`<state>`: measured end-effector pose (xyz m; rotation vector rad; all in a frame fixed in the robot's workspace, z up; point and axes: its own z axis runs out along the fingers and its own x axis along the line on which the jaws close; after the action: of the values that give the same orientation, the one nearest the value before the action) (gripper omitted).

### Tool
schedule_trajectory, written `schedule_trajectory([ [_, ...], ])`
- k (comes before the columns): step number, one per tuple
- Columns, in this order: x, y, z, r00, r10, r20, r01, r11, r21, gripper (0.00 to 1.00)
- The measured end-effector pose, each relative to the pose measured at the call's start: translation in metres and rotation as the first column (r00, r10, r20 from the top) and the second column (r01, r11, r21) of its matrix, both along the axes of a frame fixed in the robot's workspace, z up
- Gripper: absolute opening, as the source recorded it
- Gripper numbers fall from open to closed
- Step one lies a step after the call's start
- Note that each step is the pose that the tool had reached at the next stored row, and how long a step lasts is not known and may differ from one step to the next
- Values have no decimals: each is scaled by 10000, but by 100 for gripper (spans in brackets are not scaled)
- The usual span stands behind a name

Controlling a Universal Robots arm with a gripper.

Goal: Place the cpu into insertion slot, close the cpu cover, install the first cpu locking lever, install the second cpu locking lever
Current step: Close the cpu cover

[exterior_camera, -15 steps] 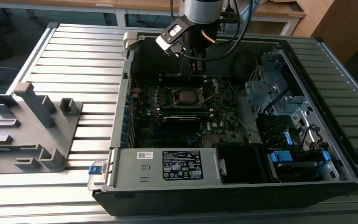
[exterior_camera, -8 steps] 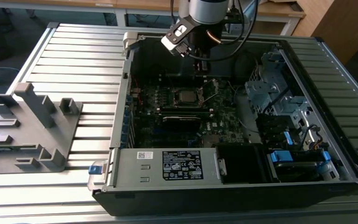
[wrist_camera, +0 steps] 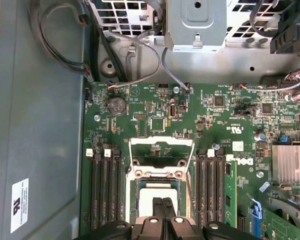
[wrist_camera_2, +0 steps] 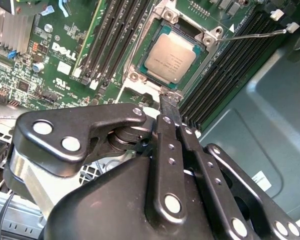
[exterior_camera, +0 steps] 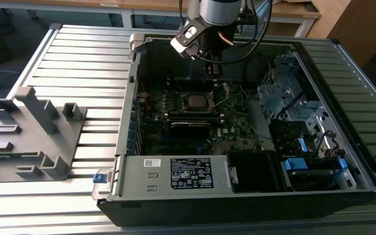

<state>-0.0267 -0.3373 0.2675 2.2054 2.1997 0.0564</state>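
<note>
The cpu [wrist_camera_2: 172,59] is seated flat in the insertion slot [wrist_camera_2: 208,40], silver top up. It is found near the centre of the exterior view, inside the open computer case [exterior_camera: 240,210]. The cpu cover [wrist_camera: 162,142] is swung open, with green motherboard [wrist_camera: 225,125] seen through its cut-out; it is not yet closed. A thin wire locking lever [wrist_camera_2: 250,35] stands free of the slot, unlatched. The slot is flanked on both sides by memory slots [wrist_camera_2: 115,40].

The claw [wrist_camera_2: 168,100] is clenched, its fingers pressed together, and nothing is held. Its tip is held well above the board, over the slot area; no contact is made.

Placement is judged done, and the step in hand is judged to be closing the cover. To do it well, the cover's frame should be pushed with the closed tip, never the chip's top. The push is best kept slow and along the hinge arc, so the cpu is not shifted in its seat. The wire lever should be kept out of the frame's path.

The case is set on a slatted tabletop [exterior_camera: 77,58]. A grey fixture [exterior_camera: 31,137] is noted at the exterior view's left, and a power-supply box [exterior_camera: 175,174] in the lower middle.
</note>
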Motion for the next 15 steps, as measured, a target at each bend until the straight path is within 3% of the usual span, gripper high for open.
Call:
schedule_trajectory([
  [15, 64, 0, -1, 10000, -1, 0, 1, 10000, 0, 10],
])
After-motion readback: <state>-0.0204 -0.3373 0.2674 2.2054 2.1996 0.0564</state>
